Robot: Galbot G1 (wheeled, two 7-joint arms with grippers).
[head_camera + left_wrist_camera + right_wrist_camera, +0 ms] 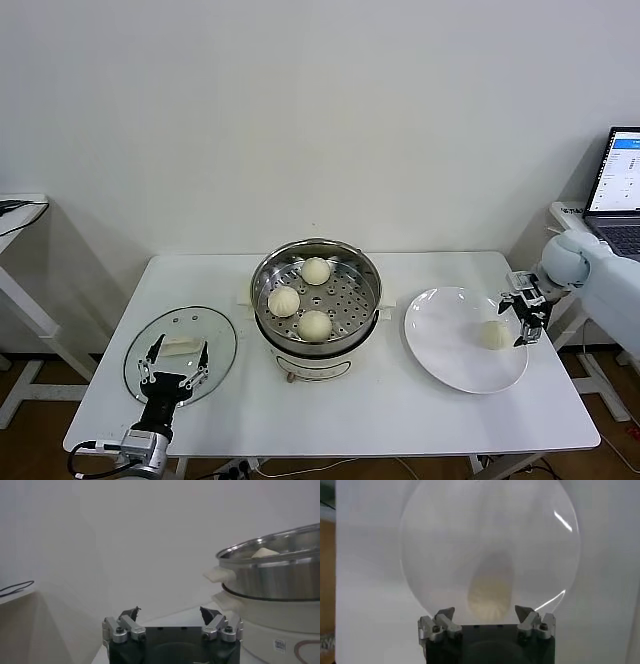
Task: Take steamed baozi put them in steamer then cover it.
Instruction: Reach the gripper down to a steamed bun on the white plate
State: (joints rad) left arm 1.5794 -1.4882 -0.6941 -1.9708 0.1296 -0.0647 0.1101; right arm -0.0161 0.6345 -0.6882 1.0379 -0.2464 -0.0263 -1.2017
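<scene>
The steamer (373,290) stands mid-table with three baozi on its perforated tray, at the back (315,270), the left (283,301) and the front (314,325). A fourth baozi (495,335) lies on the white plate (445,340) to the right. My right gripper (527,310) is open at the plate's right rim, just beside that baozi (490,592); its jaws (485,614) stand apart with nothing between them. The glass cover (215,335) lies flat at the front left. My left gripper (173,368) hovers open at its near edge, empty (171,614). The steamer's wall (280,575) shows beside it.
A laptop (622,190) sits on a stand at the far right, close behind my right arm. A side table (20,210) with a black cable stands at the left. The white table (330,420) has bare surface in front of the steamer.
</scene>
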